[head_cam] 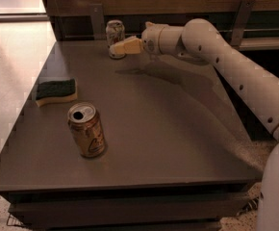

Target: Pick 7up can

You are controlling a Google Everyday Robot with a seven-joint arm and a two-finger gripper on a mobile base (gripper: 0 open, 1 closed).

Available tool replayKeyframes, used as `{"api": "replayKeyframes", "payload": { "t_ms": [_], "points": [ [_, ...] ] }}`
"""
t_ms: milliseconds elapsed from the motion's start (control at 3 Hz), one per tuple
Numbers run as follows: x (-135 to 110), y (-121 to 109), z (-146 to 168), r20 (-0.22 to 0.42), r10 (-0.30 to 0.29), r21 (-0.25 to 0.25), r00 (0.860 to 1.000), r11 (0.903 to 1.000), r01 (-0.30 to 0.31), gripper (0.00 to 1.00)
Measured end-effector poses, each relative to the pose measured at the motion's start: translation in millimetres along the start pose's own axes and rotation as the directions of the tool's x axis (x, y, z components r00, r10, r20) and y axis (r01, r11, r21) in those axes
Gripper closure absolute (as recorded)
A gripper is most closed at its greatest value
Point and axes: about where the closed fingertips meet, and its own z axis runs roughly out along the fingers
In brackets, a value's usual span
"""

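Note:
The 7up can (114, 32), whitish-silver with green and red markings, stands upright at the far edge of the grey table (168, 143), near the back wall. My gripper (120, 47), with cream-coloured fingers, reaches in from the right on a white arm (235, 66). Its tip is right at the can's lower right side, overlapping it in the camera view.
A gold-brown can (86, 130) with a triangle mark stands upright at the front left of the table. A green and yellow sponge (56, 91) lies at the left edge. A wooden wall with metal brackets (97, 20) runs behind the table.

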Motion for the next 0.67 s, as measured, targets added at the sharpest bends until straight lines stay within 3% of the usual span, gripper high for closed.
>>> {"api": "replayKeyframes", "payload": {
  "t_ms": [667],
  "points": [
    [-3,-7,38,0.02,0.01,-0.052,1.0,0.9986,-0.009,0.0]
  ]
}}
